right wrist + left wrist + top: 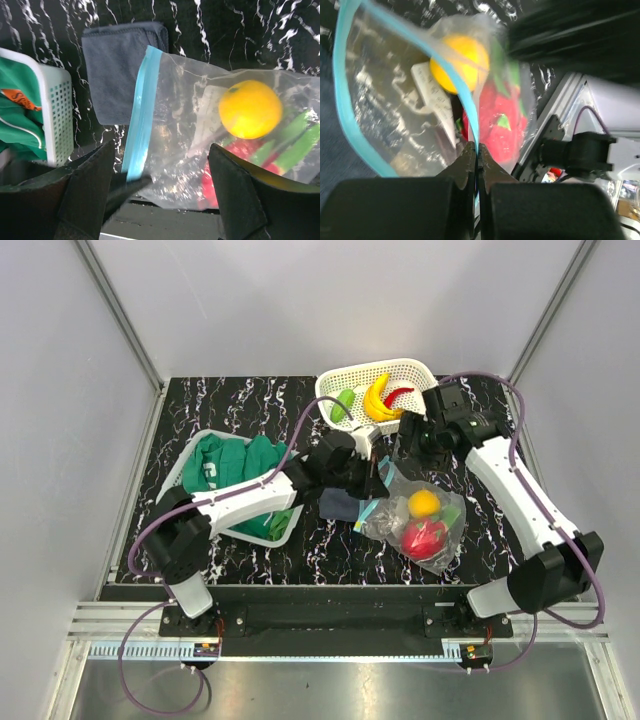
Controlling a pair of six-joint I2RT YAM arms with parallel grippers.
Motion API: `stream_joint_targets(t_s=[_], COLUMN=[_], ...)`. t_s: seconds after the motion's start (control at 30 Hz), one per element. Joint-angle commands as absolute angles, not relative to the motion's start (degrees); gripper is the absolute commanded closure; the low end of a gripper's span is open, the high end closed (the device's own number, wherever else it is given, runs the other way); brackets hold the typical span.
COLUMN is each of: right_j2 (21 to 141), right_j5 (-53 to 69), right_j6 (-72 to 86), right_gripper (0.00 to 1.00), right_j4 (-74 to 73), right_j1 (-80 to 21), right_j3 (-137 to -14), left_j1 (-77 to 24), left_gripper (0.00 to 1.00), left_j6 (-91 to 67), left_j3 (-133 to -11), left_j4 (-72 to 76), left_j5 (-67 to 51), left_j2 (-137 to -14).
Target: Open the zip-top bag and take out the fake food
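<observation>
- Bag (pixel 415 515) lying just right of cloth (pixel 340 505), touching it.
- Left gripper (pixel 477 155) clamped on bag's teal strip (pixel 340 95).
- Right gripper (pixel 160 162) spread wide above bag.
- Food (pixel 250 109) inside bag; card's (pixel 440 112) print unreadable.

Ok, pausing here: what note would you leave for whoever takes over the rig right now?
Left gripper: shut on the teal zip strip of the zip-top bag.
Right gripper: open above the bag's mouth, holding nothing.
Bag lies beside the dark cloth, with the yellow-orange piece and red-pink fruit inside.
Banana, green vegetable and red chili lie in the white basket.
Done: grip on the zip.
Left: part the mouth, take out the pieces inside.
</observation>
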State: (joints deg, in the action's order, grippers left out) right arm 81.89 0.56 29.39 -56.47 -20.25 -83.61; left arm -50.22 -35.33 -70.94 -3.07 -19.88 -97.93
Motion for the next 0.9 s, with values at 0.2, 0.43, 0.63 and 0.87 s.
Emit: stream_joint_targets(t_s=[0.2,0.43,0.63,0.87], right_j2=[86.22,85.52,84.20,83.23], right_j5=[-0.18,1.41,0.36,5.79], right_j6=[31.02,30.76,29.88,27.07], right_gripper=[0.24,0.46,0.80,1.00], right_j4=[-55.90,-55.55,-55.19,-54.67], right_j1=[-22.67,-23.64,-23.64,-23.73], right_j3=[-84.29,-81.40,-79.36,-81.91], left_j1=[-53.70,-53.96,-53.96,-52.92], left_gripper=[1.00,1.00,1.00,0.56], left_j6=[-33.14,-32.96,-32.08,-33.82], left_j3=[-77.34,-78.05,-78.75,-74.19], left_j4=[-4.04,-4.83,-6.06,-3.28], left_j5=[-16.26,-15.74,-15.38,-16.34], left_j2=[-96.33,-96.86,-96.33,-91.77])
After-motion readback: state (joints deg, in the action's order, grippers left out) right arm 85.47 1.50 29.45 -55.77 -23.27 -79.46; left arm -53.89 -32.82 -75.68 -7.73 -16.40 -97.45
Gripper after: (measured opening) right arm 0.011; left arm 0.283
